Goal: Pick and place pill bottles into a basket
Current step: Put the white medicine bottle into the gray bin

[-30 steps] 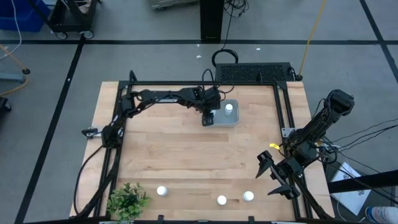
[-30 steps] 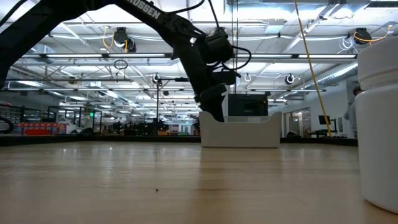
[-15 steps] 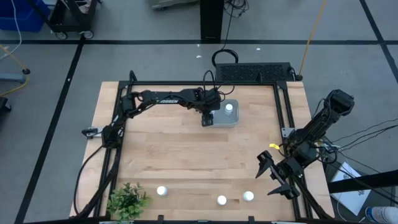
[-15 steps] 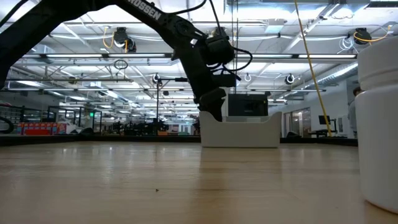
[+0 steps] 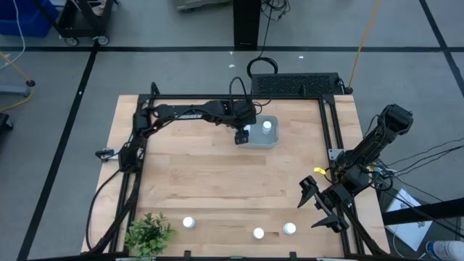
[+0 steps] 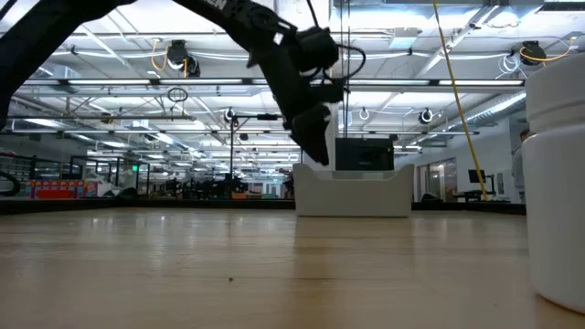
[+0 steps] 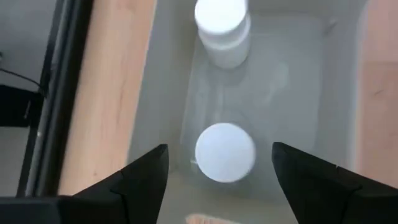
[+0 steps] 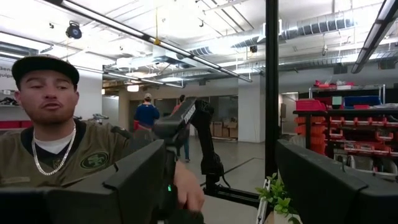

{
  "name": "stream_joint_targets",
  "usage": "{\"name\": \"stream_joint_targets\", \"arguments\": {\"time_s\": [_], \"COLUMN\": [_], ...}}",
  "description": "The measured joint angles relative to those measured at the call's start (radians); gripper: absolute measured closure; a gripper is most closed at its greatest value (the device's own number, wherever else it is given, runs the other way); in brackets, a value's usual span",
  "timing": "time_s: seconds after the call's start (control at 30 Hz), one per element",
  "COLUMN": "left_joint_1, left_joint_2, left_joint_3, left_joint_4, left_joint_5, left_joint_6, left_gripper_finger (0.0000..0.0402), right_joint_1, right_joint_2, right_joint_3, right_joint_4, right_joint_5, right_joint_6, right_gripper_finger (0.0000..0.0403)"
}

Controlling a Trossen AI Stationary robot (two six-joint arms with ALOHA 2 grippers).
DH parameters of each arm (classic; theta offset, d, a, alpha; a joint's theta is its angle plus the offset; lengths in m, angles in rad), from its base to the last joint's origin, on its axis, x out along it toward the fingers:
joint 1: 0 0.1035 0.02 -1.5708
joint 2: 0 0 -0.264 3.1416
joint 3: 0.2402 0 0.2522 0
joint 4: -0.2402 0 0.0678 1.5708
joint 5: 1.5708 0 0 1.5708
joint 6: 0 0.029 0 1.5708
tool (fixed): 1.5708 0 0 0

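Observation:
The basket, a shallow translucent grey tray, sits at the table's far middle. Two white pill bottles stand upright in it: one in its right part and one directly below my left gripper. That gripper is open above the basket, a finger on either side of this bottle's cap and clear of it. Three more pill bottles stand on the wood near the front edge. My right gripper waits open at the near right.
A small green plant stands at the near left corner. A black metal frame runs along the table's left, far and right sides. A person shows beyond the table in the right wrist view. Bare wood lies between basket and front bottles.
My left gripper has gone up a little above the basket's left part. The bottle beneath it stays standing in the basket.

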State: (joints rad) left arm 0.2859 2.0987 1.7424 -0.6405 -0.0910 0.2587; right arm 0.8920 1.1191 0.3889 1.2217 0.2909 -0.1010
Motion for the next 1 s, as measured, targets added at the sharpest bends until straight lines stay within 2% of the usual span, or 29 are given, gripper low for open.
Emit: {"name": "stream_joint_targets", "arguments": {"time_s": [0.13, 0.3, 0.43, 0.63, 0.8, 1.0], "left_joint_1": [-0.011, -0.024, -0.033, -0.041, -0.077, -0.120], "left_joint_2": [-0.064, -0.179, -0.290, -0.439, -0.596, -0.801], "left_joint_3": [0.000, 0.000, 0.000, -0.012, -0.120, -0.307], "left_joint_4": [-0.002, -0.042, -0.079, -0.089, 0.053, 0.216], "left_joint_5": [0.000, -0.003, 0.060, 0.219, 0.398, 0.405], "left_joint_6": [0.006, -0.007, -0.028, -0.085, -0.105, -0.123], "left_gripper_finger": [0.0105, 0.0107, 0.0106, 0.0115, 0.0123, 0.0124], "right_joint_1": [0.000, 0.000, 0.000, 0.000, 0.000, 0.007], "right_joint_2": [0.000, 0.003, 0.020, 0.028, 0.029, 0.029], "right_joint_3": [0.000, 0.000, 0.000, 0.000, 0.000, 0.000], "right_joint_4": [0.000, 0.001, -0.005, -0.002, -0.007, -0.010], "right_joint_5": [0.026, 0.186, 0.311, 0.367, 0.366, 0.370], "right_joint_6": [-0.017, -0.020, -0.024, -0.052, -0.041, -0.042], "right_gripper_finger": [0.0108, 0.0108, 0.0108, 0.0108, 0.0108, 0.0108]}}
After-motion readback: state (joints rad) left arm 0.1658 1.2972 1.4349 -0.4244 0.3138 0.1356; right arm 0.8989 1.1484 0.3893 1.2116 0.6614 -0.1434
